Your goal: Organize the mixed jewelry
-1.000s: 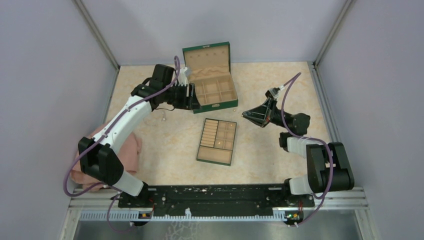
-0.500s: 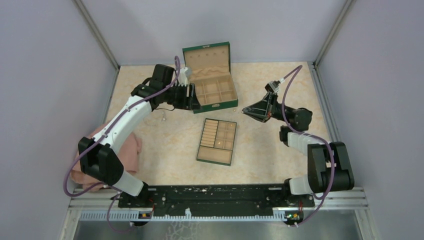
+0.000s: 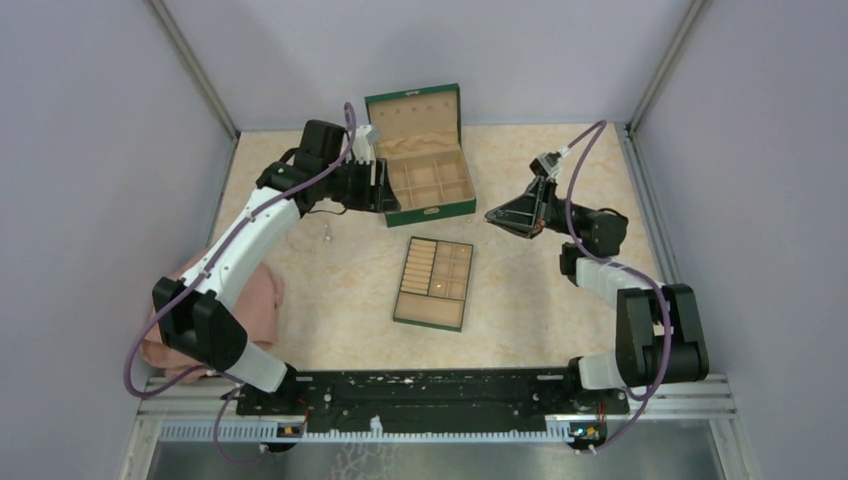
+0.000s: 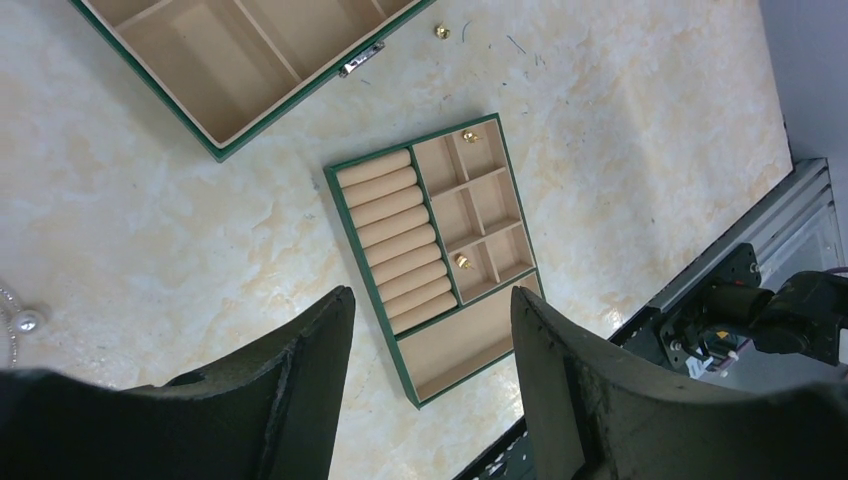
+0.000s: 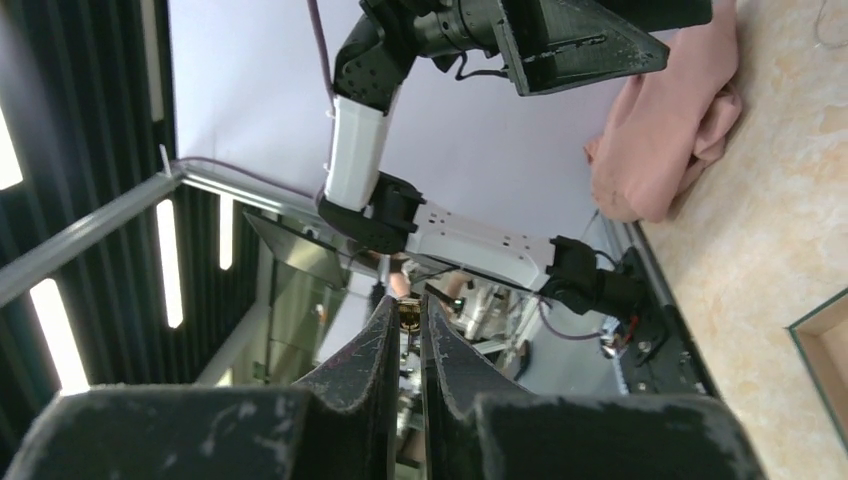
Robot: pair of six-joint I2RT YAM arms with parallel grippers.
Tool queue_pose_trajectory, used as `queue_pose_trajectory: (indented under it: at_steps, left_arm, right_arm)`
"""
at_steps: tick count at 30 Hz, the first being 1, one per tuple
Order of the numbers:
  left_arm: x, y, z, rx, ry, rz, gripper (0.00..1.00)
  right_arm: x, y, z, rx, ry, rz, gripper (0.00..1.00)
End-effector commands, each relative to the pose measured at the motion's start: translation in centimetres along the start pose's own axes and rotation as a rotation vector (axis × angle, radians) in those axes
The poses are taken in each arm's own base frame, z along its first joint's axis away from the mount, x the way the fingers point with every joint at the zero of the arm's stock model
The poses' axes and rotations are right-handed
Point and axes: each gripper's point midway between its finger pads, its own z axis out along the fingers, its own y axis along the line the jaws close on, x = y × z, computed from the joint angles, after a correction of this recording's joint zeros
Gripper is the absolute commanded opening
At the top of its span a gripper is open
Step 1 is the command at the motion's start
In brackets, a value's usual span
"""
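Right gripper [image 3: 492,217] has risen and drifted toward the bench's far edge, jaws nearly closed on what looks like a gold stud [image 5: 408,316]. I judge a carry is under way.

Left gripper [image 4: 432,296] is wide, empty, and has edged up beside the green box [image 3: 432,212].

Two tray studs [image 4: 463,262] sit in the tray [image 4: 462,338]. A loose stud [image 4: 441,31] lies just outside the box's front.

Left arm [image 3: 245,238] & right arm [image 3: 607,281]: white link shells w/ blocky black joint housings. Purple cable [image 3: 127,362] hangs in loose loops off the left, another [image 3: 598,125] off the right. Left gripper [image 4: 430,325] fingers [image 4: 300,385] matt black, broad, curved, rough-surfaced, edges scuffed pale. Right gripper [image 5: 405,310] same black, narrow wedge tips. Black base rail [image 3: 430,388] joins both.
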Motion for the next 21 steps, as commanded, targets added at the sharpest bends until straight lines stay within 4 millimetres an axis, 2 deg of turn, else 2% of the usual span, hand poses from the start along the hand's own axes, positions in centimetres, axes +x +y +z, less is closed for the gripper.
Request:
queue_pose_trajectory:
  at_steps: [1,4,5,7,9,15,21]
  left_arm:
    - [-1.5,-0.4,-1.9,-0.018,-0.056,0.046,0.66]
    - [-1.3,0.0,-2.1,-0.039,-0.053,0.051,0.66]
    - [-1.2,0.2,-2.1,-0.047,-0.052,0.050,0.66]
    - [-1.1,0.4,-2.3,-0.062,-0.053,0.047,0.66]
    - [-1.1,0.4,-2.4,-0.066,-0.057,0.044,0.66]
    - [-0.9,0.4,-2.5,-0.066,-0.048,0.037,0.67]
    - [-0.3,0.6,-2.3,-0.072,-0.032,0.032,0.67]
  right_arm:
    - [0.6,2.6,0.5,-0.044,0.032,-0.249,0.07]
    - [-1.2,0.5,1.2,0.091,0.002,-0.287,0.07]
    - [-2.2,-1.1,1.2,0.193,-0.028,-0.279,0.09]
    - [-3.2,-4.4,0.3,0.441,-0.052,-0.293,0.10]
    - [-3.3,-6.4,-0.7,0.554,-0.047,-0.255,0.10]
    - [-2.7,-8.6,-1.0,0.552,-0.052,-0.192,0.10]
    - [0.1,-7.3,-0.1,0.312,0.054,-0.150,0.10]
